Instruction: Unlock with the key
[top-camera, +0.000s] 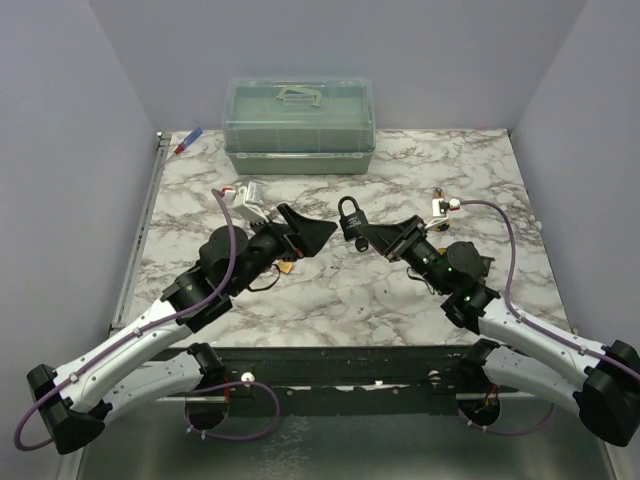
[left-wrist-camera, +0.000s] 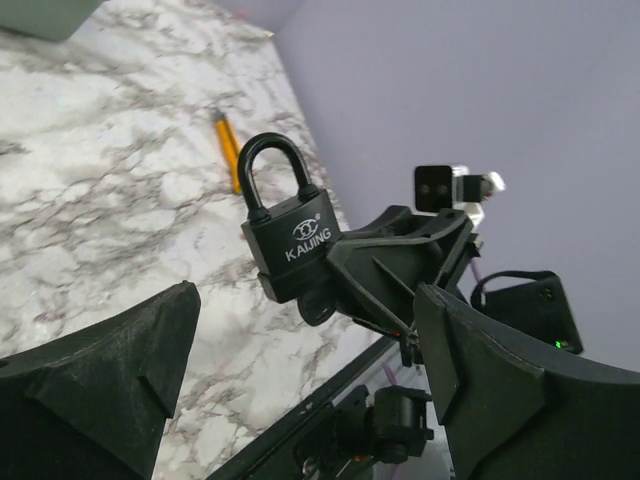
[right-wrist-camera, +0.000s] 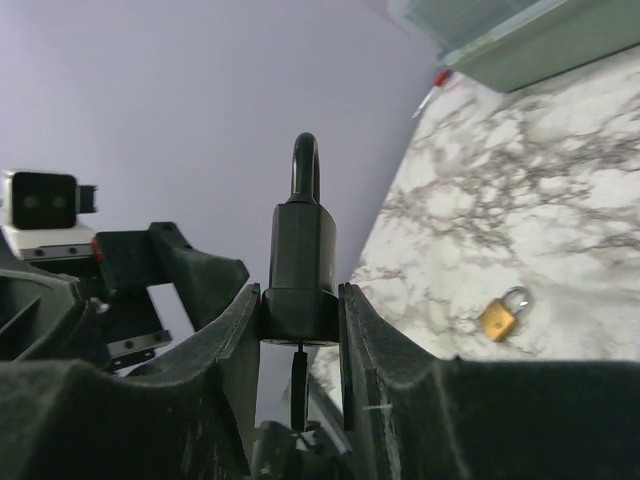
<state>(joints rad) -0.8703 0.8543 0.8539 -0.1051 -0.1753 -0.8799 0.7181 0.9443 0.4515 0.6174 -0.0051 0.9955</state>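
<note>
A marbled surface carries a pale green plastic box with its lid on, standing at the far edge. Just left of the box lies a pen with red and blue ends. The left arm reaches in from the near left corner, and the left tool has its fingers spread, pointing toward the middle. A small brass-coloured piece peeks out beneath it. From the near right, the right tool clamps the body of a black padlock, shackle pointing away. The two tools are near each other but apart.
</note>
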